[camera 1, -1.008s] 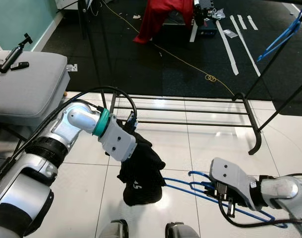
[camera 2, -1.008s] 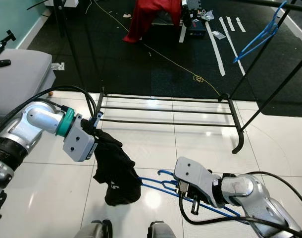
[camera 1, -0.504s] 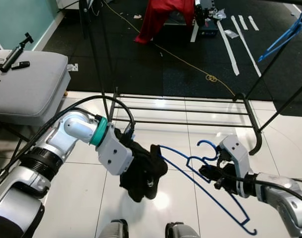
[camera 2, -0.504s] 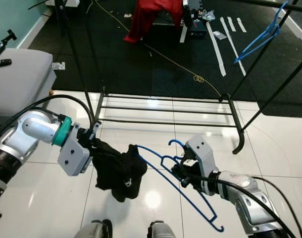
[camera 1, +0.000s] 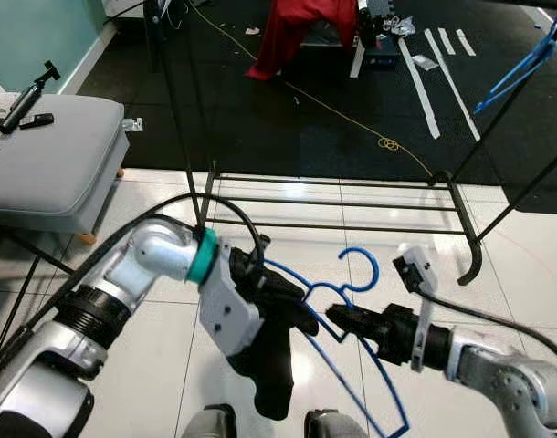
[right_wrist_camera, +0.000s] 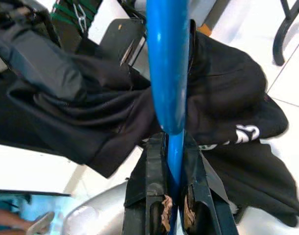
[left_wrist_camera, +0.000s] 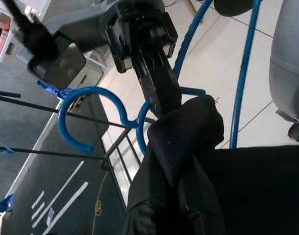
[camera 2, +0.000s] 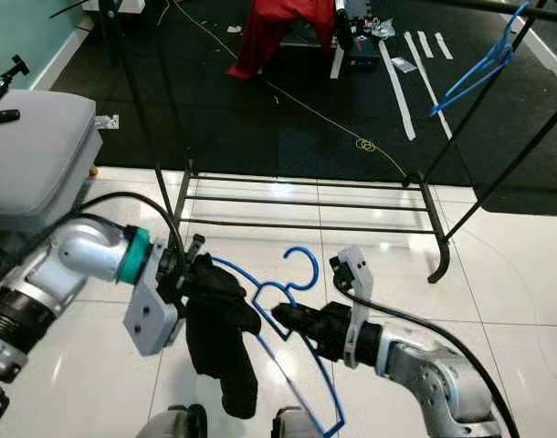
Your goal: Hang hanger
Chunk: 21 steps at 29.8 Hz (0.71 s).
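"Why is the right gripper (camera 2: pixel 292 319) pinching the blue hanger (camera 2: pixel 288 297) so near its hook?"

"I'd say to keep it steady; its jaws are closed on the wire just below the hook, held over the floor in front of the rack (camera 1: pixel 333 205), while the left gripper (camera 1: pixel 260 287), jaws clamped on the black garment (camera 1: pixel 274 356), draws the cloth onto one arm of the hanger."

"How many hangers do you count?"

"Two blue ones; this one, and another (camera 2: pixel 475 68) already hooked high up; one black garment, one red cloth (camera 1: pixel 292 32) at the back."
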### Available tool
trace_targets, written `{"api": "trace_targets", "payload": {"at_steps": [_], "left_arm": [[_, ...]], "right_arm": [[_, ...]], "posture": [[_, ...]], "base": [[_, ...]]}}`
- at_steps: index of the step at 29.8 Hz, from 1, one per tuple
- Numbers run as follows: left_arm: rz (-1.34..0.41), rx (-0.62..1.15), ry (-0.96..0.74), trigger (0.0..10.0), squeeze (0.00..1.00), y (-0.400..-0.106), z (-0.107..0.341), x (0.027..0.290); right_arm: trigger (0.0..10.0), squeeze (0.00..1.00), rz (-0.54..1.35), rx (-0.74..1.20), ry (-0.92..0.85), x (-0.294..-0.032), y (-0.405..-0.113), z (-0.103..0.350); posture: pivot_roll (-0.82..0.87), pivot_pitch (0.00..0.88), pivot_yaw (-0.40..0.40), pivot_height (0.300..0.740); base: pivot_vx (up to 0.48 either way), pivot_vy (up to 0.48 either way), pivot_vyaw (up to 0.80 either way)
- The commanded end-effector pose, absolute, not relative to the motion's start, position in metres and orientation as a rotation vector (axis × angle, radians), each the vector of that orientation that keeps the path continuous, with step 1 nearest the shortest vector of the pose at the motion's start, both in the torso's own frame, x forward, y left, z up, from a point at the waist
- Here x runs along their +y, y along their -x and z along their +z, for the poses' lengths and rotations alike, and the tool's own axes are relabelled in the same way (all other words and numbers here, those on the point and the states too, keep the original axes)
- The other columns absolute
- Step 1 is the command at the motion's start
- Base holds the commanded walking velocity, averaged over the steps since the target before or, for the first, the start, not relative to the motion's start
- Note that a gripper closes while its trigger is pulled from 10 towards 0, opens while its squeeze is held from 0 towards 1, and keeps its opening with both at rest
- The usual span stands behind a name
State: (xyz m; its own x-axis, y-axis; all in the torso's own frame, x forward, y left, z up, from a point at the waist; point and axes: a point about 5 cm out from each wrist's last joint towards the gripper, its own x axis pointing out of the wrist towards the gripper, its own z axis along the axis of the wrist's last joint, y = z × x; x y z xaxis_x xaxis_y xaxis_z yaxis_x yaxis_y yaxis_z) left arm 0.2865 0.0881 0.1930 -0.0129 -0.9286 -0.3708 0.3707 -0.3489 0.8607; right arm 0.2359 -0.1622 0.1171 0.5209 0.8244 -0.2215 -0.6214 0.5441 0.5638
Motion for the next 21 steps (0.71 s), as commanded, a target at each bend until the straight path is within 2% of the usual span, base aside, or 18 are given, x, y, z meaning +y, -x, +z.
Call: {"api": "trace_targets", "payload": {"at_steps": [1,7,10,13,19,21], "left_arm": [[-1.570,-0.722,-1.202,10.0,0.00,-0.282,0.192,0.085],[-1.507,-0.770,-1.209,10.0,0.00,-0.283,0.192,0.082],[-1.444,-0.777,-1.223,10.0,0.00,-0.287,0.192,0.085],[-1.417,-0.782,-1.227,10.0,0.00,-0.288,0.193,0.085],[-1.394,-0.813,-1.238,10.0,0.00,-0.286,0.194,0.085],[-1.391,-0.828,-1.245,10.0,0.00,-0.284,0.192,0.088]], "right_arm": [[10.0,0.00,0.885,0.508,-0.492,-0.163,-0.234,0.119],[10.0,0.00,0.787,0.589,-0.544,-0.163,-0.234,0.109],[10.0,0.00,0.566,0.670,-0.455,-0.179,-0.240,0.090],[10.0,0.00,0.495,0.684,-0.421,-0.187,-0.241,0.084],[10.0,0.00,0.364,0.673,-0.603,-0.197,-0.247,0.083],[10.0,0.00,0.277,0.640,-0.732,-0.204,-0.253,0.085]], "posture": [[-0.09,0.118,0.046,0.740],[-0.10,0.113,0.044,0.740],[-0.10,0.111,0.048,0.740],[-0.10,0.110,0.048,0.740],[-0.10,0.110,0.045,0.740],[-0.10,0.112,0.045,0.740]], "base": [[0.000,0.000,0.00],[0.000,0.000,0.00],[0.000,0.000,0.00],[0.000,0.000,0.00],[0.000,0.000,0.00],[0.000,0.000,0.00]]}}
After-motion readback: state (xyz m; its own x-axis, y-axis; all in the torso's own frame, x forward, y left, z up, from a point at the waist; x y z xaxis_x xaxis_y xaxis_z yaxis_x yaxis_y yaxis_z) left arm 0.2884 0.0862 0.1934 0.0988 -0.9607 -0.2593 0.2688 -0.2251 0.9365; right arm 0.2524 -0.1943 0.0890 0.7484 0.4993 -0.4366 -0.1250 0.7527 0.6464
